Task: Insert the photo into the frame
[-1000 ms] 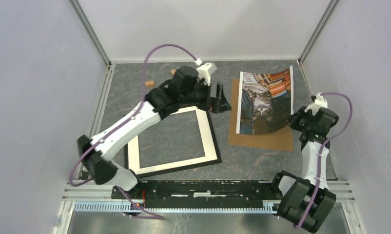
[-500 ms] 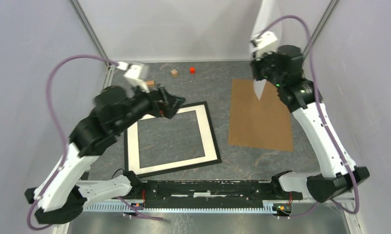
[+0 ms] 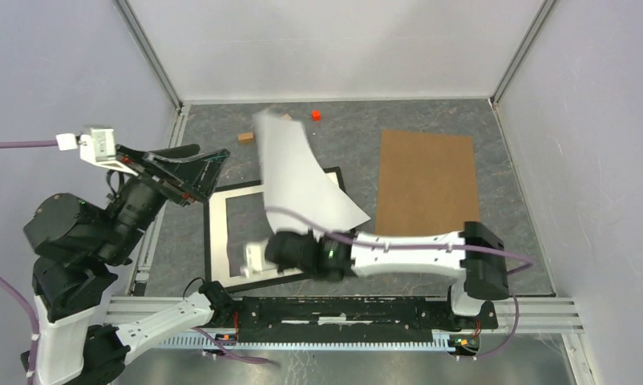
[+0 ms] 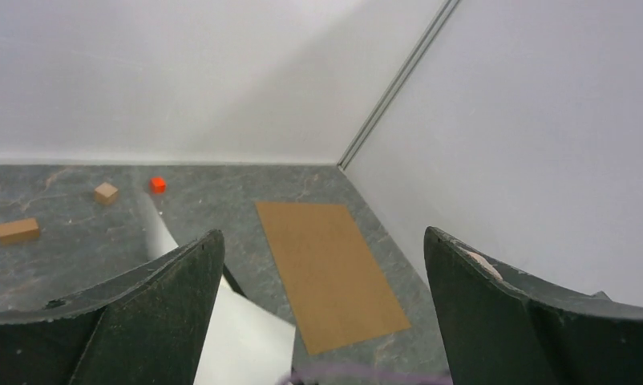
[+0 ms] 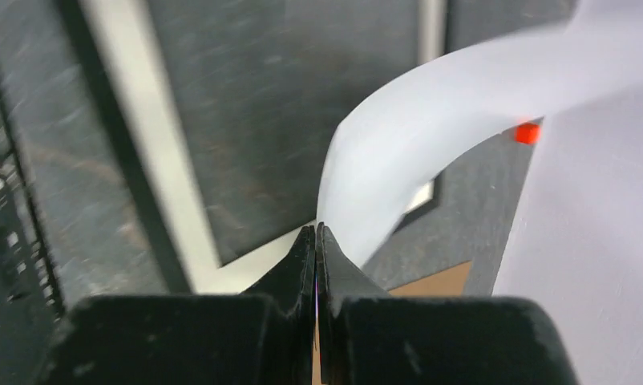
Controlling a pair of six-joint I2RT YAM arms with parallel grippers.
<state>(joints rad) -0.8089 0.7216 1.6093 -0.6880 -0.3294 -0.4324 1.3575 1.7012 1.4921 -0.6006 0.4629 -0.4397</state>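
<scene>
The photo shows its white back and arches in a curl over the right half of the frame, a black rectangle with a white mat inside it. My right gripper is shut on the photo's near edge, low above the frame's front part, with that arm stretched in from the right. In the right wrist view the sheet bends up and away to the right. My left gripper hangs open and empty, raised near the frame's left far corner.
A brown backing board lies flat to the right of the frame. A red cube and a tan block sit near the back wall. White walls close in the left, back and right sides.
The right arm has swung from the back right, where it held the photo high, down over the frame. The left arm has pulled back to the left and risen.
</scene>
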